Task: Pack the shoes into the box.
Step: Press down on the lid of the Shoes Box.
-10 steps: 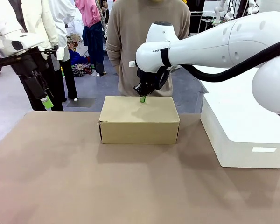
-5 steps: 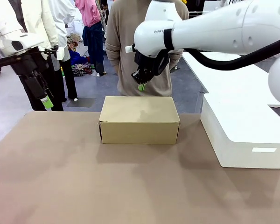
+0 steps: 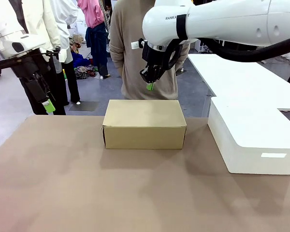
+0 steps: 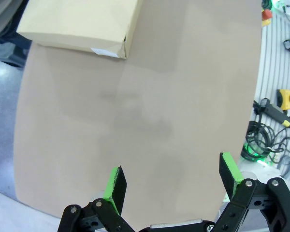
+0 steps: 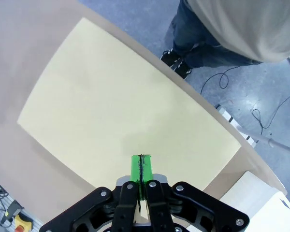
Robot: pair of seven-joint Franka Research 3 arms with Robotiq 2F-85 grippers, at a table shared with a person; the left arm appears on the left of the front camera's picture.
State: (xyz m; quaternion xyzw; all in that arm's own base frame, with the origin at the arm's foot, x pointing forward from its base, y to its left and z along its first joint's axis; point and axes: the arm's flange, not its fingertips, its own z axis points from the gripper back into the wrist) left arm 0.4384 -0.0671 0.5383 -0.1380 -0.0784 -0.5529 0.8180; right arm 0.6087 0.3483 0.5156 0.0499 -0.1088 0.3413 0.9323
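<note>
Jaws of the left gripper [image 4: 171,186] stand released, wide apart over bare desk [image 3: 87,193], holding nothing. Farther out, the box [image 3: 144,123] sits mid-desk with its flat lid down, matte tan cardboard with crisp square edges. Above its far edge the right gripper [image 3: 149,86] hangs with jaws clenched, green pads pressed together and empty. Packing looks finished, the shoes presumably inside; the next move, as I judge it, calls only for drawing clear. A smooth white plastic box [image 3: 251,140] lies just beside, and a person [image 3: 135,43] stands beyond.

Big white plastic box [image 3: 251,140] on brown table [image 3: 87,193] — person [image 3: 135,48] beyond.
</note>
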